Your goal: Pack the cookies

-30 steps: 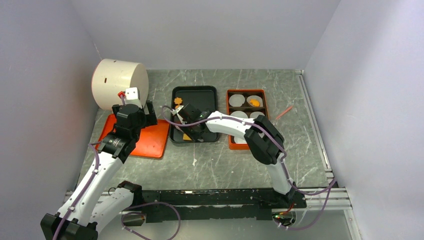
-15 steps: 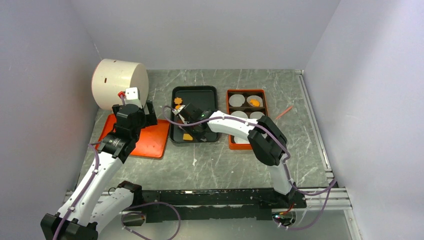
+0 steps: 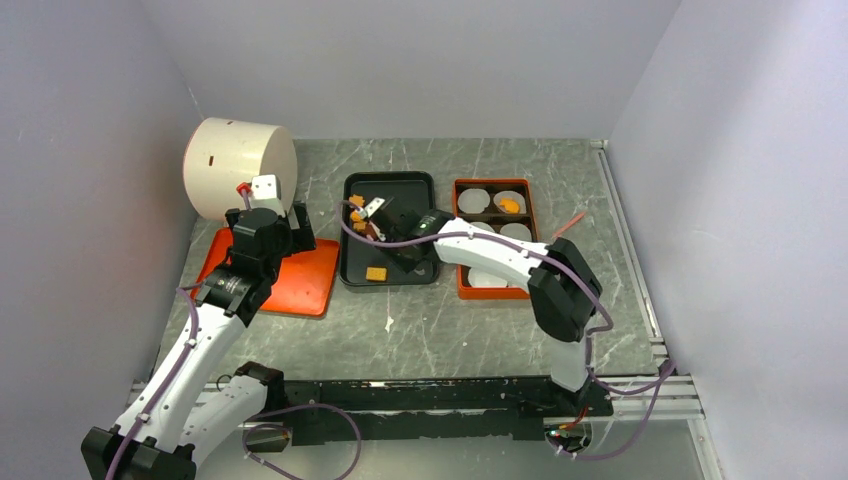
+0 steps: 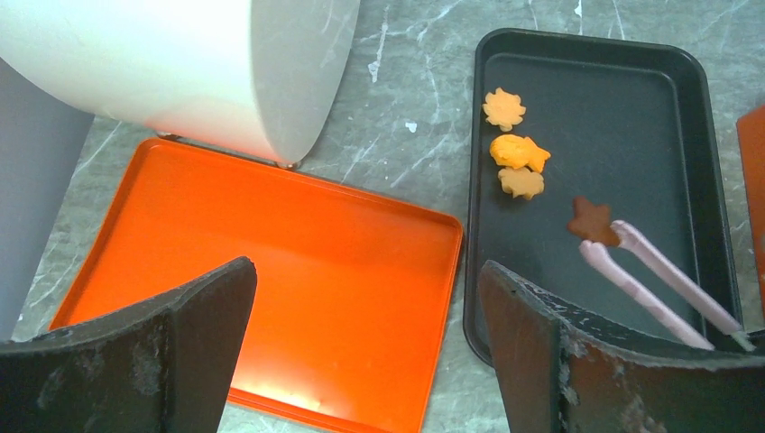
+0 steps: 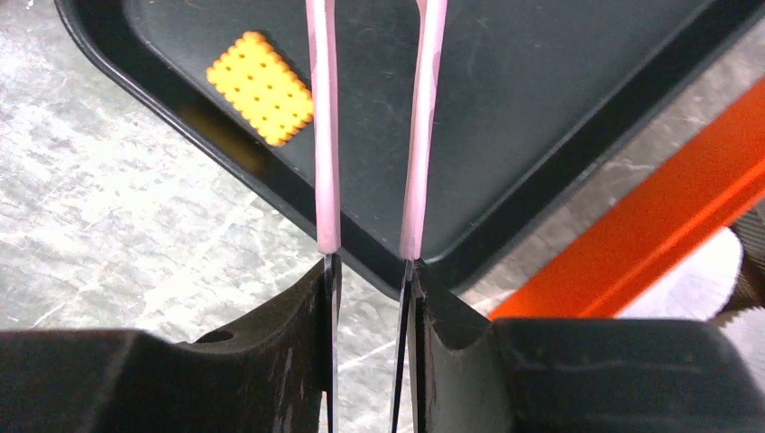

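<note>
Four orange cookies [image 4: 519,152] and a dark brown star cookie [image 4: 591,219] lie in the black tray [image 4: 668,135]. The square orange cookie [image 5: 262,87] lies near the tray's front left corner. My right gripper [image 5: 370,289] is shut on pink-tipped tweezers [image 4: 645,284]; it also shows in the top view [image 3: 400,240]. The tweezer tips are slightly apart and reach the brown star. One orange cookie [image 3: 509,206] sits in a paper cup of the orange box [image 3: 462,240]. My left gripper [image 4: 365,343] is open and empty above the orange lid [image 4: 225,271].
A big white cylinder [image 3: 240,167] lies on its side at the back left, by the orange lid [image 3: 310,280]. The orange box holds several round white paper cups [image 3: 472,199]. Grey walls close in on three sides.
My right arm has raised the tweezers a little and moved them slightly sideways over the tray. The left arm has not moved.
</note>
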